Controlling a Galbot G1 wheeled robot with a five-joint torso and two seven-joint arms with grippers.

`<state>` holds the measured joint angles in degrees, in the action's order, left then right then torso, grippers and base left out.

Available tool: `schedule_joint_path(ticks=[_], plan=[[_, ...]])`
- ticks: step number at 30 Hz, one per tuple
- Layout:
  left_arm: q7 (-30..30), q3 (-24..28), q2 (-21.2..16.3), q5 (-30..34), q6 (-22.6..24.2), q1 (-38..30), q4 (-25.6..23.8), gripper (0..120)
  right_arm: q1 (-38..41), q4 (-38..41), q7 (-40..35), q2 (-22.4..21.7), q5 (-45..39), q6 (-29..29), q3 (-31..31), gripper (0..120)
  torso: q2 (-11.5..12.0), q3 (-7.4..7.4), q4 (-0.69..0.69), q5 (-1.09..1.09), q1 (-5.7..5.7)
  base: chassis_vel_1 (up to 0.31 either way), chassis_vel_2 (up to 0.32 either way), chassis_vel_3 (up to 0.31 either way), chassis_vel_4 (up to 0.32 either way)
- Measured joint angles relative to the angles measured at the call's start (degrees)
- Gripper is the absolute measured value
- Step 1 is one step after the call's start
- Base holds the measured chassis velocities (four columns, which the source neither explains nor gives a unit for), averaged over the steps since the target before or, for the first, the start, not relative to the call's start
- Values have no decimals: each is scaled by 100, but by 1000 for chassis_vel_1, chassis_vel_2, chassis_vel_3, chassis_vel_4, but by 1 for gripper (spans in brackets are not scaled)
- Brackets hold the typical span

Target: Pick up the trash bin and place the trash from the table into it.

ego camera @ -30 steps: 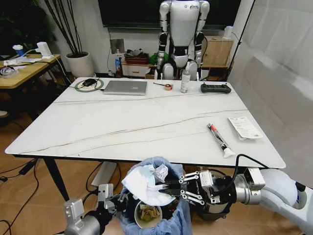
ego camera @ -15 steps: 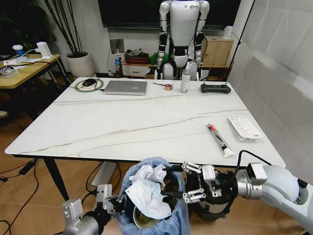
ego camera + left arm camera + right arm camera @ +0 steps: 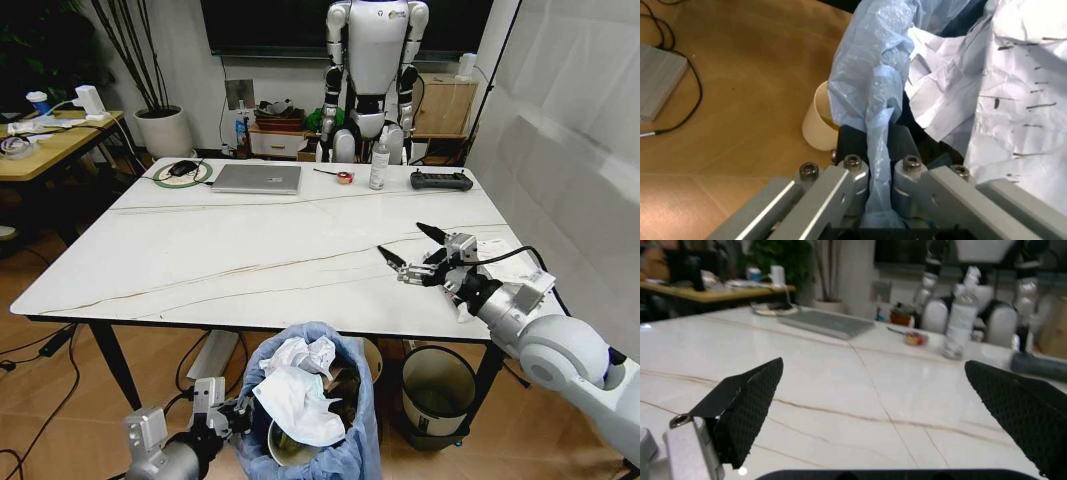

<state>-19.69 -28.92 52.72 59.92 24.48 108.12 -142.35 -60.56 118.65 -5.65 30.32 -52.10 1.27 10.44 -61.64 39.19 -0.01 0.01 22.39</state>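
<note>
Bin (image 3: 305, 410): hanging below the table (image 3: 200, 260) near edge, ready to catch trash (image 3: 295, 385); tissues and paper already heaped inside. Left gripper (image 3: 879, 175): fingers clamping the blue liner rim, bearing the bin. Right gripper (image 3: 415, 247): hovering over bare tabletop, fingers spread wide, holding nothing; open room all around.

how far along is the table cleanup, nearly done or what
Mostly done, it seems. The trash bin is held at the near table edge by the left gripper, shut on its blue liner, with crumpled white paper piled inside. In hand: nothing; the right gripper hangs open above the table. Possibly left: a tube and a flat packet at the right side.
</note>
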Motion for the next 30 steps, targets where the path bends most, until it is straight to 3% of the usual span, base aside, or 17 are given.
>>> schedule_joint_path(ticks=[8,17,30], plan=[[22,-52,33,-89,-24,100,-77,0,-33,-450,-529,95,-13,715,217,100,0,0,0,0,0,0,0,0,0],[28,-70,1,-88,-34,49,-79,0,-442,214,-1175,-222,-265,1595,128,100,0,0,0,-2,0,0,0,0,0],[31,-73,7,-87,-57,30,-28,0,-853,329,-1896,-133,-722,2053,346,100,0,0,0,-2,0,0,0,0,0]])
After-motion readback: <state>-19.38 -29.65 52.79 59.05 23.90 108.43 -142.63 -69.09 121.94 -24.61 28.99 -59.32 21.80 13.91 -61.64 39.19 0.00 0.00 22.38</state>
